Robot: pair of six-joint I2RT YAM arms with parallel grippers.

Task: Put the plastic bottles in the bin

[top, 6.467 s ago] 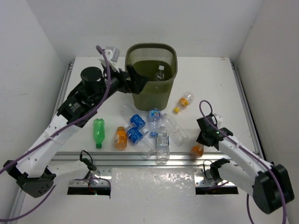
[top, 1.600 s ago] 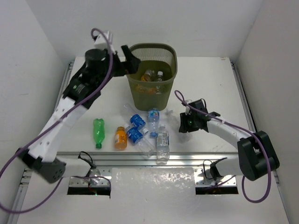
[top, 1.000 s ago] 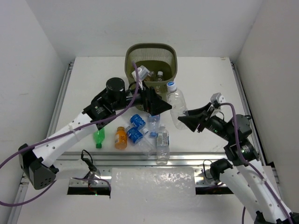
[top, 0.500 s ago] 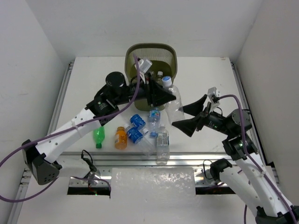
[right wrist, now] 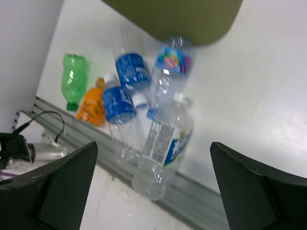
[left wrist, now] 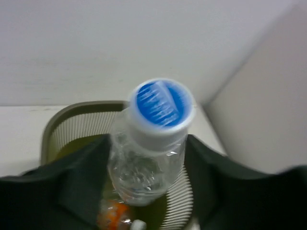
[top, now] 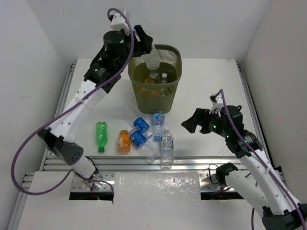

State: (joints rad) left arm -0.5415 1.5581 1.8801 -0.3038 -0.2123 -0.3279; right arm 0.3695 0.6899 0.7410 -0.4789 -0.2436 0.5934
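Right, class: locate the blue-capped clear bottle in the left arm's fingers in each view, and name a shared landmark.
Top external: blue-capped bottle at top centre, over the bin.
Left wrist: centre, cap toward camera, bin behind it.
Right wrist: not in it.
Shared landmark: the olive bin, in all three views.

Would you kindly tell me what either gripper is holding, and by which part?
The left gripper holds a clear blue-capped bottle by its body, just below the cap, over the bin. The right gripper is open and empty.
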